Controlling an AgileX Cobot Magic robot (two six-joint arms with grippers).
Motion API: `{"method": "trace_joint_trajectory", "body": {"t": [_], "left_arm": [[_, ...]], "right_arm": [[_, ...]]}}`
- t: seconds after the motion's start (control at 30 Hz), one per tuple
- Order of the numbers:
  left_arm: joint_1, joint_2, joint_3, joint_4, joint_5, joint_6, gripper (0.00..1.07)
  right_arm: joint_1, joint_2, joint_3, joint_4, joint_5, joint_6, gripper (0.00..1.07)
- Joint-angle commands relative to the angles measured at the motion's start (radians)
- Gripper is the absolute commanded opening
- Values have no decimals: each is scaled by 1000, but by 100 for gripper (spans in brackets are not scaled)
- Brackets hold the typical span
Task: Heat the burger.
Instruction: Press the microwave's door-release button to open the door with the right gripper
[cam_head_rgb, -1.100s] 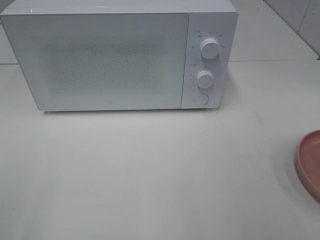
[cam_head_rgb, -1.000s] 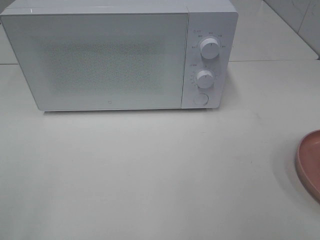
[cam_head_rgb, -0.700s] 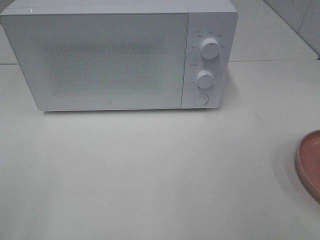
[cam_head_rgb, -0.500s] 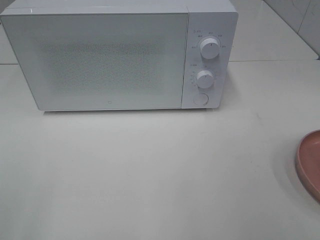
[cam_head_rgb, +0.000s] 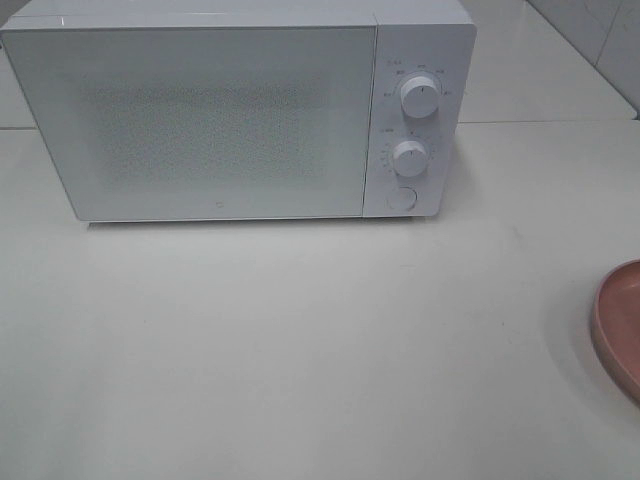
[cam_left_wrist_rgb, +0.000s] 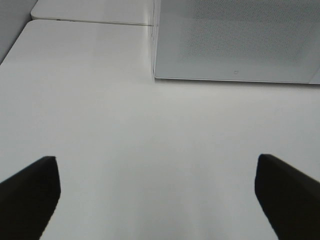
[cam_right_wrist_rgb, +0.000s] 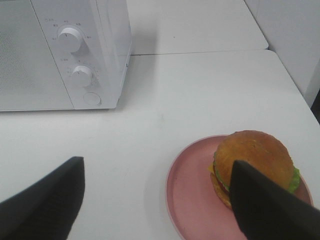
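Burger (cam_right_wrist_rgb: 252, 162) sat on the pink plate (cam_right_wrist_rgb: 187, 195), on the half farther from the microwave (cam_right_wrist_rgb: 65, 50), which was shut. It's round, so there was no long axis to line up with. From the right claw (cam_right_wrist_rgb: 156, 164) it lay ahead and off to one side, partly behind one finger (cam_right_wrist_rgb: 260, 200) rather than in the gap, so I'd guess that arm needed to shift over first. Right arm was clearly the nearer one; the left claw (cam_left_wrist_rgb: 155, 159) was over bare table (cam_left_wrist_rgb: 150, 125), facing the microwave. Both claws were spread wide, holding and touching nothing.
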Motion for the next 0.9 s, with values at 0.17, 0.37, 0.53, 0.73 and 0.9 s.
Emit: {"method": "trace_joint_trajectory", "body": {"t": [0.17,0.37,0.53,0.73,0.9], "left_arm": [[0,-17,3,-7,-11,0,98],[0,-17,3,-7,-11,0,98],[0,-17,3,-7,-11,0,98],[0,-17,3,-7,-11,0,98],[0,-17,3,-7,-11,0,98]], "right_arm": [[-4,119,43,-7,-180,-1,76],[-4,179,55,-6,-250,-1,76],[-4,237,63,-7,-311,-1,76],[-4,309,100,-7,-424,-1,76],[-4,388,126,-7,-546,-1,76]]}}
